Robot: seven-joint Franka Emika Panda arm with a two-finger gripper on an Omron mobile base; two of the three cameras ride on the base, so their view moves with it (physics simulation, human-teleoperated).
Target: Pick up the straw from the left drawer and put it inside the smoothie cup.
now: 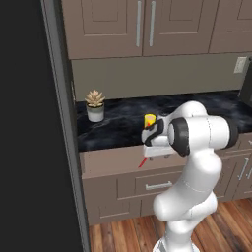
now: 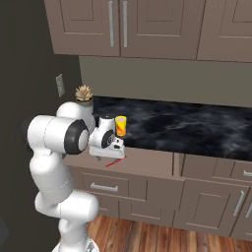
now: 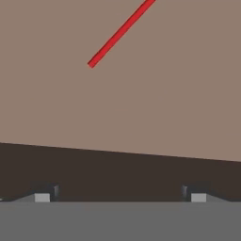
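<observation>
Overhead, jaws gape above the straw (image 3: 121,34); base views add cup (image 1: 149,120).

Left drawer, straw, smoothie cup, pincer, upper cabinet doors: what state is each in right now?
Left drawer: pulled open.
Straw: lying flat on the drawer floor, untouched.
Smoothie cup: upright on the counter, no straw in it.
Pincer: open, empty, above the drawer.
Upper cabinet doors: closed.
</observation>
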